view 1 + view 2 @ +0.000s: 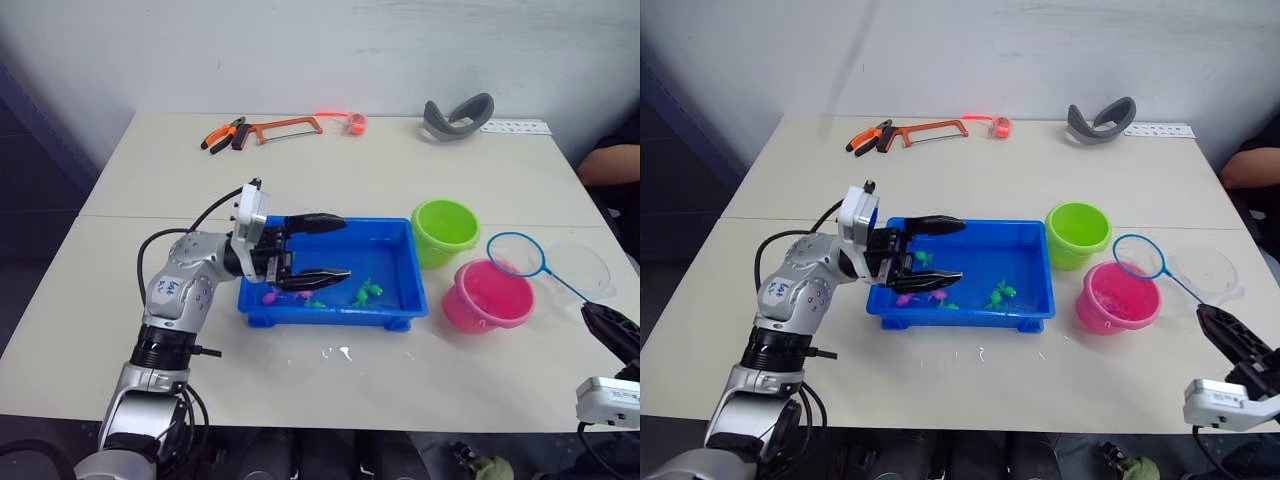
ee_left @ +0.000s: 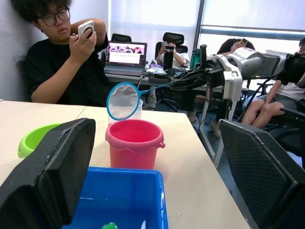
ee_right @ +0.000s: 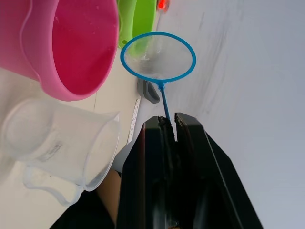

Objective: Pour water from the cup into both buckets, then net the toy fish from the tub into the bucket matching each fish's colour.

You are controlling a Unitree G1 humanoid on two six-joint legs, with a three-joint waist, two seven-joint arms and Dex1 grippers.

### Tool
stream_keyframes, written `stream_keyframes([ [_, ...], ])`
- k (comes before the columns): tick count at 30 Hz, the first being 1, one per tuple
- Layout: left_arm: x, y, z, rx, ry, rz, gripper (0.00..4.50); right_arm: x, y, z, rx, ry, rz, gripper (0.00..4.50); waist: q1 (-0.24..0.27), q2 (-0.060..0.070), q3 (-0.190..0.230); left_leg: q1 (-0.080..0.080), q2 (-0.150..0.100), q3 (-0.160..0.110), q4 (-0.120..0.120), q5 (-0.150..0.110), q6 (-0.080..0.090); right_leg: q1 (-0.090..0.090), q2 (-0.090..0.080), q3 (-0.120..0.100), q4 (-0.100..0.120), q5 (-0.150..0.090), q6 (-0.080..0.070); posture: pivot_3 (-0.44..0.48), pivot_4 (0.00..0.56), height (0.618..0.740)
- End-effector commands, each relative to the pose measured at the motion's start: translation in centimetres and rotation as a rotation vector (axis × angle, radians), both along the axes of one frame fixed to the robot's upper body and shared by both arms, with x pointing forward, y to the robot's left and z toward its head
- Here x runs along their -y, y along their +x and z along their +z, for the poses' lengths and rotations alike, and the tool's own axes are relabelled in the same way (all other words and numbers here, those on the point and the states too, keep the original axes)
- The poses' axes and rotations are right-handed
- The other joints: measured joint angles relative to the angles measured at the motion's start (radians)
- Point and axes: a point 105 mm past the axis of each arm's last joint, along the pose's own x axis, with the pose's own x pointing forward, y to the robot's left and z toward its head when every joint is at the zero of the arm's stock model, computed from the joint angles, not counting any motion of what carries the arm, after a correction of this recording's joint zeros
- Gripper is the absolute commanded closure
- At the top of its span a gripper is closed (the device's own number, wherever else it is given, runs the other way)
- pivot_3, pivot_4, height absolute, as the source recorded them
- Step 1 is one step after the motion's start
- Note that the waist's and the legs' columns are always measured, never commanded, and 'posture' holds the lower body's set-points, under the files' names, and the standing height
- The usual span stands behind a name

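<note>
The blue tub (image 1: pixel 330 317) sits mid-table with green toy fish (image 1: pixel 366 292) and pink ones (image 1: pixel 270 296) in it. My left gripper (image 1: pixel 347 248) hangs open over the tub's left half, holding nothing. To the tub's right stand the lime green bucket (image 1: pixel 444 230) and, nearer me, the pink bucket (image 1: pixel 487 297). The clear cup (image 1: pixel 580 268) stands upright just right of the pink bucket. My right gripper (image 3: pixel 169 125) is shut on the net's thin handle. The net's blue hoop (image 1: pixel 516 254) hovers over the pink bucket's far right rim with no fish in its mesh.
At the table's far edge lie a hacksaw (image 1: pixel 285 127), orange-handled pliers (image 1: pixel 225 133), an orange tape roll (image 1: pixel 355 122) and a grey curved band (image 1: pixel 457 114). Water drops (image 1: pixel 340 352) lie in front of the tub. A person (image 2: pixel 62 62) sits at the table's right side.
</note>
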Motion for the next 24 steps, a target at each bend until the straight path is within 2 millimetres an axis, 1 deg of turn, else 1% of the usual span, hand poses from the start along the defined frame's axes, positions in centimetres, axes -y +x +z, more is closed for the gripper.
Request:
stream_keyframes([
  [1,-1.4,0.1,0.6,0.027,-0.015,0.044,0.02,-1.0,-0.1,1.7,0.027,0.324,0.037,4.50,-0.003,0.000,0.000,0.000,0.001,0.000,0.000,0.000,0.000,0.000,-0.001,0.000,0.000,0.000,0.000,0.000,0.150,0.740],
  [2,-1.8,0.2,0.5,0.020,-0.014,0.056,0.02,-1.6,0.1,2.3,0.024,0.427,0.059,4.50,-0.005,0.000,0.000,0.000,0.001,0.000,0.000,0.000,0.000,0.000,-0.003,0.000,0.000,0.000,0.000,0.000,0.150,0.740],
  [4,-2.8,0.3,0.3,0.016,-0.004,0.083,0.02,-2.7,0.8,3.2,-0.038,0.706,0.106,4.50,-0.011,0.000,0.000,0.001,0.002,0.000,0.000,0.000,0.000,0.000,-0.004,0.000,0.000,0.000,0.000,0.000,0.150,0.740],
  [7,-4.0,0.6,0.0,0.022,0.018,0.124,0.02,-4.8,2.2,4.9,-0.136,0.827,0.214,4.50,-0.016,0.000,0.000,0.001,0.002,-0.001,0.000,0.000,0.000,0.000,-0.006,-0.001,0.001,0.000,-0.001,0.000,0.150,0.740],
  [9,-5.1,0.7,-0.4,0.030,0.040,0.164,0.02,-6.3,3.8,5.7,-0.215,0.781,0.270,4.50,-0.020,0.000,0.000,0.001,0.001,0.000,0.001,-0.001,0.002,0.000,-0.007,-0.001,0.001,0.000,-0.001,0.000,0.150,0.740],
  [11,-6.1,0.9,-0.6,0.035,0.047,0.211,0.02,-7.6,5.2,6.0,-0.303,0.765,0.298,4.50,-0.022,0.000,0.000,0.001,0.001,-0.001,0.001,-0.001,0.002,0.001,-0.009,-0.002,0.001,0.000,-0.001,0.000,0.150,0.740],
  [13,-7.5,1.2,-0.7,0.039,0.049,0.274,0.02,-9.2,6.5,5.8,-0.398,0.759,0.331,4.50,-0.022,0.000,0.000,0.000,0.001,-0.003,0.001,-0.001,0.002,0.000,-0.009,-0.004,0.001,0.000,-0.001,0.000,0.150,0.740],
  [15,-8.6,1.3,-0.8,0.043,0.058,0.334,0.02,-10.7,7.6,5.8,-0.456,0.750,0.353,4.50,-0.015,0.001,0.001,-0.002,0.001,-0.004,0.000,-0.001,0.002,0.000,-0.009,-0.006,0.000,0.000,-0.001,0.000,0.150,0.740],
  [18,-10.7,1.1,-1.0,0.035,0.070,0.416,0.02,-12.8,8.6,5.2,-0.568,0.777,0.383,4.50,-0.008,0.001,0.001,-0.004,0.000,-0.005,0.001,-0.001,0.003,0.000,-0.010,-0.009,0.000,0.000,-0.001,0.000,0.150,0.740],
  [22,-13.8,-0.5,-1.3,-0.023,0.069,0.489,0.02,-15.4,9.9,3.6,-0.703,0.761,0.405,4.50,-0.007,0.000,0.001,-0.006,0.000,-0.006,0.001,-0.002,0.003,0.000,-0.010,-0.011,-0.001,0.000,-0.001,0.000,0.150,0.740],
  [24,-14.7,-1.2,-1.8,-0.041,0.108,0.506,0.02,-16.2,10.5,2.7,-0.757,0.755,0.391,4.50,-0.011,-0.001,0.002,-0.006,0.000,-0.006,0.001,-0.002,0.003,-0.001,-0.010,-0.011,-0.001,0.000,-0.001,0.000,0.150,0.740],
])
